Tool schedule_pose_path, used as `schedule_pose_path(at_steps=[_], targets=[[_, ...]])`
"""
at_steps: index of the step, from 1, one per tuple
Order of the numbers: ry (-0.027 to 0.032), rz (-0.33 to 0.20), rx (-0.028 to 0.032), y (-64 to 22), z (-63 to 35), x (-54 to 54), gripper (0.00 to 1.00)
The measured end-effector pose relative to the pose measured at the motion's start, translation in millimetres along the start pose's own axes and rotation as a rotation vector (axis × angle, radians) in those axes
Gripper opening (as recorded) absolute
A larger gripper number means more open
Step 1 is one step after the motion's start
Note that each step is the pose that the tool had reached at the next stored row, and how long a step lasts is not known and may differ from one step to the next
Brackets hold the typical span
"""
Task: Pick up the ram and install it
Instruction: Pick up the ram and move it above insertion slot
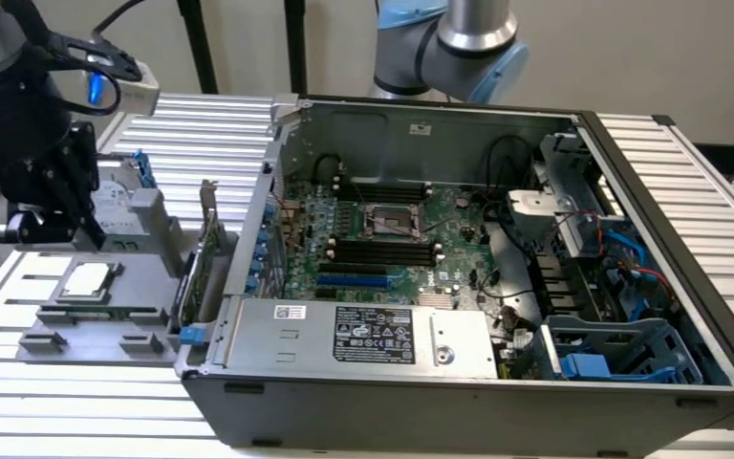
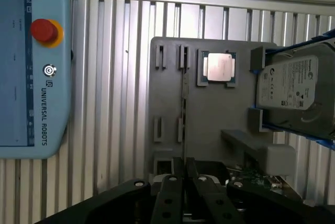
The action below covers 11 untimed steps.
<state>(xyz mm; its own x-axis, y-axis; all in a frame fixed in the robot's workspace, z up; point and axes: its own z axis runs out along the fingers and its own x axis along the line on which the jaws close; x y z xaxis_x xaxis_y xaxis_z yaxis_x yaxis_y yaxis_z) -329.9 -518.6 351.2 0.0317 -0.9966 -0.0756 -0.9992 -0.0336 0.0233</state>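
The ram (image 2: 184,93) is a thin green stick seen edge-on, standing in the holders of a grey tray (image 2: 220,114). In the exterior view the ram (image 1: 99,311) sits low in the tray (image 1: 150,287), at that view's left. My black gripper (image 1: 35,225) hangs above the tray's far side, apart from the ram. In the wrist view my gripper (image 2: 185,174) lines up with the ram's near end. Its fingers stand barely apart with nothing between them. The open computer case (image 1: 469,239) shows black memory slots (image 1: 380,251) on its board.
On the tray lie a silver processor chip (image 2: 219,68) and a hard drive (image 2: 293,85) in a blue frame. A green card with a metal bracket (image 1: 204,258) stands between tray and case. A blue teach pendant (image 2: 31,67) lies on the slatted table.
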Motion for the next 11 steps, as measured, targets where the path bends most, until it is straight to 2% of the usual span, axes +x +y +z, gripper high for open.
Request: schedule_pose_path(at_steps=[11], targets=[[-0.0006,0.0,0.0001,-39.7,-28.9,-4.7,0.14]])
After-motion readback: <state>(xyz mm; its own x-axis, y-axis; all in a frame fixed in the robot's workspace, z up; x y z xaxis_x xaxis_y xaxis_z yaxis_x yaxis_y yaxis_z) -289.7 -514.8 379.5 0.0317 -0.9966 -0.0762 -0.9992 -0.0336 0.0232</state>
